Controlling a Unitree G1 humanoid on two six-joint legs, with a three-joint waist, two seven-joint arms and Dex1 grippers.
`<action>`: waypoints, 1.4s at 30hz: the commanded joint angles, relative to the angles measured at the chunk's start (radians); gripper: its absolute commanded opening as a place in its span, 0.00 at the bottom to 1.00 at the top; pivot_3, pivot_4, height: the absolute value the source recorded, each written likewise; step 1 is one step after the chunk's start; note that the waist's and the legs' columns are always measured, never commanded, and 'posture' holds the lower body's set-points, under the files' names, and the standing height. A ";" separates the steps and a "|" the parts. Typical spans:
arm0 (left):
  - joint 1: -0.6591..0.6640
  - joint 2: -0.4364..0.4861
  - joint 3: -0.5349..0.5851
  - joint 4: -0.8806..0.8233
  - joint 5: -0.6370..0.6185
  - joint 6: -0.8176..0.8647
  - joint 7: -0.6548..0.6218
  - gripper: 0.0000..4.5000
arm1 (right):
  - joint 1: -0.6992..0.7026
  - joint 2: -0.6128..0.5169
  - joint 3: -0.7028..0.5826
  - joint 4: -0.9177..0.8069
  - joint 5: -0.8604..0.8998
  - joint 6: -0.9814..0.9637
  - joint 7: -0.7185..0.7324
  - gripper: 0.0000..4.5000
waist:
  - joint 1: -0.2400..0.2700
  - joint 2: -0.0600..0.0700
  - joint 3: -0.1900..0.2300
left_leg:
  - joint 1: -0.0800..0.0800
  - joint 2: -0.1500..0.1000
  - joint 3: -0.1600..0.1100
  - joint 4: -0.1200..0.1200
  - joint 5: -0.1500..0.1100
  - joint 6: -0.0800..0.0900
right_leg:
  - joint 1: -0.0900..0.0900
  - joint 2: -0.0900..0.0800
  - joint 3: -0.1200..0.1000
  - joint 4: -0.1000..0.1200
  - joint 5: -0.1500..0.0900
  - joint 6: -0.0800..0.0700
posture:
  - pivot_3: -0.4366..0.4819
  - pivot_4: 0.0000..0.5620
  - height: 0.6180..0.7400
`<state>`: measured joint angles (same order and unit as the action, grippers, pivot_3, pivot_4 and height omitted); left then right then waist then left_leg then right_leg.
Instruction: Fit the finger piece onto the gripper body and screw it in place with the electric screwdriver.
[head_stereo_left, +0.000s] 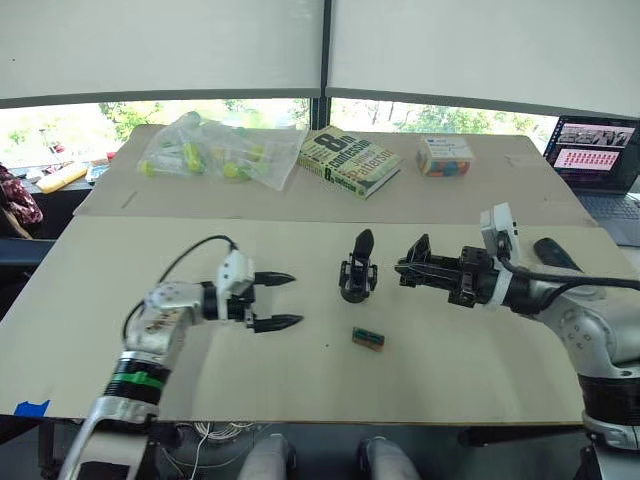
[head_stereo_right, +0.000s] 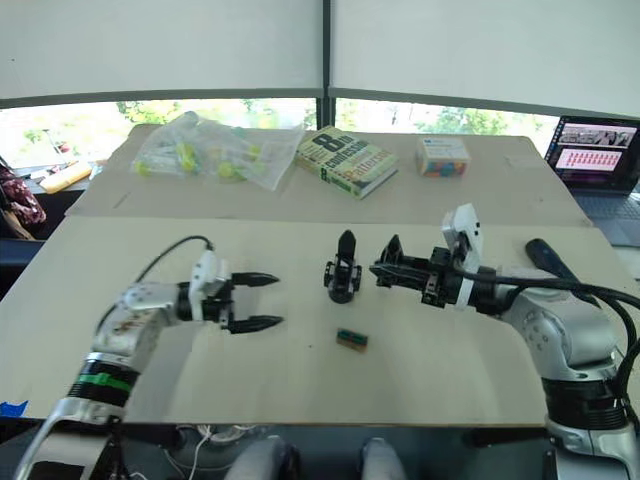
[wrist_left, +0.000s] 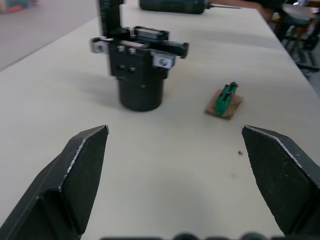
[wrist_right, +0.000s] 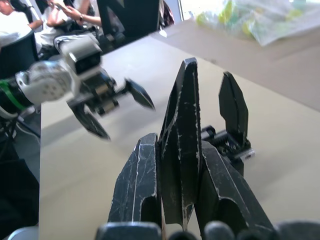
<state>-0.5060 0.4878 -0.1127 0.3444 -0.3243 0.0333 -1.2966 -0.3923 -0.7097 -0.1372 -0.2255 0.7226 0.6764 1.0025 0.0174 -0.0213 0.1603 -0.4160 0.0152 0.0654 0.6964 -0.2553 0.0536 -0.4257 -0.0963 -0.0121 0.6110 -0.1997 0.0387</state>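
The right end effector (head_stereo_right: 385, 268) is clenched on the finger piece (wrist_right: 181, 145): in the right wrist view the black wedge stands pinched between the two black fingers (wrist_right: 137, 185), its pointed tip reaching out past them. From the head views the piece is hard to tell apart from the dark fingers around it. The left end effector (head_stereo_left: 287, 300) is spread wide and holds nothing; its two tips hang just above the table (head_stereo_left: 300, 390), one over the other in the head view.

The gripper body (head_stereo_left: 358, 270) stands upright on the table between the two end effectors, its round base down and its pointed finger up. It is near the tip of the right end effector, and the head views do not show whether the held piece touches it. The left end effector points at it from the other side, a clear stretch of table between them. In the left wrist view the top of the gripper body is cut off by the frame edge.

The electric screwdriver (wrist_left: 172, 5) lies on the table beyond the gripper body, only partly in frame in the left wrist view; in the head views it (head_stereo_right: 543, 255) lies behind the right arm, partly hidden. A small green and brown part (head_stereo_left: 368, 339) lies on the table just in front of the gripper body, too small to make out. A book (head_stereo_left: 348, 161), a clear bag (head_stereo_left: 215, 150), a small box (head_stereo_left: 445, 156) and a laptop (head_stereo_left: 600, 160) sit at the far side.
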 joint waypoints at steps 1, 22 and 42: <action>-0.052 -0.007 0.006 0.087 0.048 -0.110 0.006 1.00 | 0.024 0.040 -0.017 -0.049 -0.006 -0.107 0.021 0.10 | -0.004 0.000 0.000 | 0.000 0.000 0.000 0.000 0.000 0.000 | 0.000 0.001 0.000 0.000 0.000 0.000 | 0.48 0.27 1.00; -0.372 -0.321 -0.057 0.652 0.249 -0.327 0.140 1.00 | 0.141 0.106 0.038 -0.197 -0.101 -0.274 -0.043 0.10 | -0.002 -0.001 0.000 | 0.000 -0.001 0.000 0.002 -0.001 0.001 | 0.001 0.000 -0.001 0.000 0.001 0.001 | 0.48 0.27 1.00; -0.430 -0.323 -0.027 0.811 0.310 -0.366 0.147 1.00 | 0.167 0.060 0.007 -0.233 -0.073 -0.272 -0.083 0.10 | -0.006 -0.001 0.001 | 0.000 0.000 -0.001 0.002 -0.001 0.001 | 0.001 0.001 -0.001 0.001 0.001 0.002 | 0.48 0.27 1.00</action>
<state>-0.9244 0.1652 -0.1448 1.1526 -0.0209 -0.3247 -1.1401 -0.2108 -0.6464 -0.1107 -0.4425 0.6360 0.4201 0.9154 0.0115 -0.0223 0.1609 -0.4159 0.0150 0.0645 0.6985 -0.2559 0.0546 -0.4250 -0.0953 -0.0128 0.6119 -0.1988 0.0402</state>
